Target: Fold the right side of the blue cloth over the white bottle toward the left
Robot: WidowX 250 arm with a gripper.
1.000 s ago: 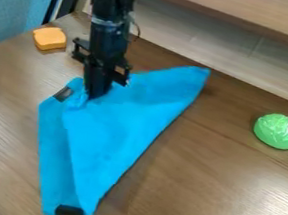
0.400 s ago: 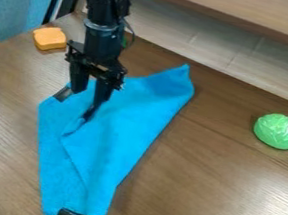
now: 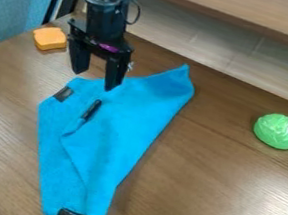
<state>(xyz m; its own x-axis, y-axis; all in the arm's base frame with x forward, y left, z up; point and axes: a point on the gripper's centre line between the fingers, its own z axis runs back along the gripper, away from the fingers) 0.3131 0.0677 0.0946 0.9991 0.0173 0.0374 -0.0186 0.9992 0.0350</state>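
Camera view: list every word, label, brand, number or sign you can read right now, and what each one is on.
No text can be read.
Blue cloth: no letters can be made out on it or its dark patches.
Gripper: a small magenta mark above the fingers, too small to read.
Green ball: pale streaks, no letters.
Orange block: none seen.

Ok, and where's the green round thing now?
The green round thing sits on the brown table at the right side of the camera view, to the right of the blue cloth and not touching it.
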